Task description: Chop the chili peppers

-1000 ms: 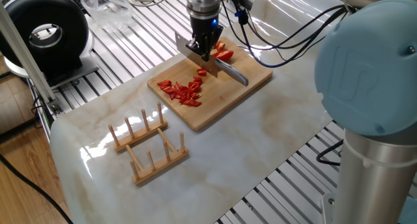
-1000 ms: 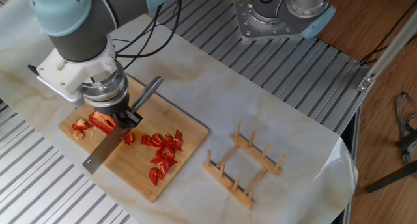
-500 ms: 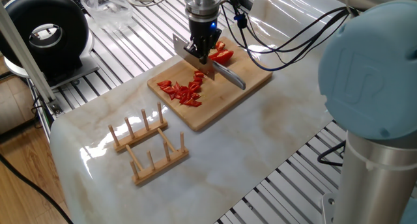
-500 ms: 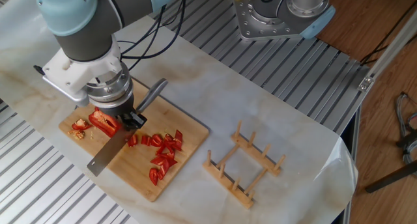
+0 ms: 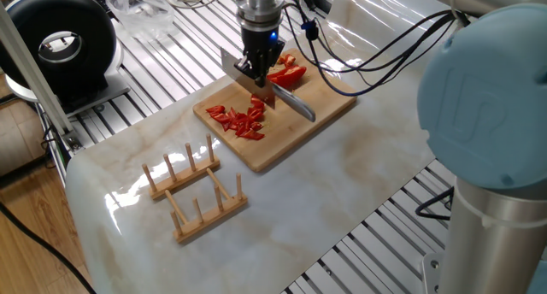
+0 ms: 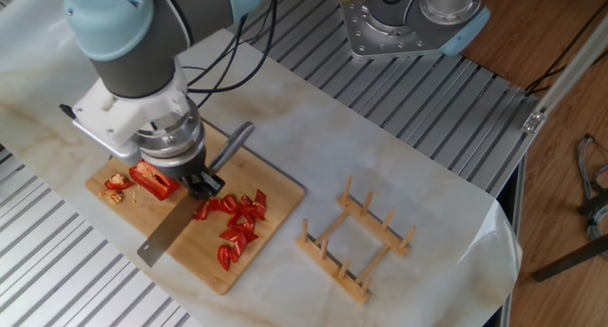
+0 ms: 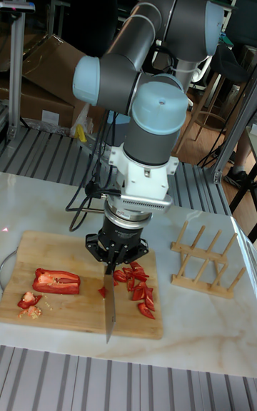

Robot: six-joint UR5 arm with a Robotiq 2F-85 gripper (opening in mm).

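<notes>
Since a second ago the tool has carried the knife across the wooden cutting board, away from the uncut half — its fingers are clamped on the top of the blade, beside the handle. Roughly half the job looks done: a heap of small glossy red bits lies beside the blade, while one long chili pepper half remains whole, with pale seedy scraps beyond it — all on the marbled table.
</notes>
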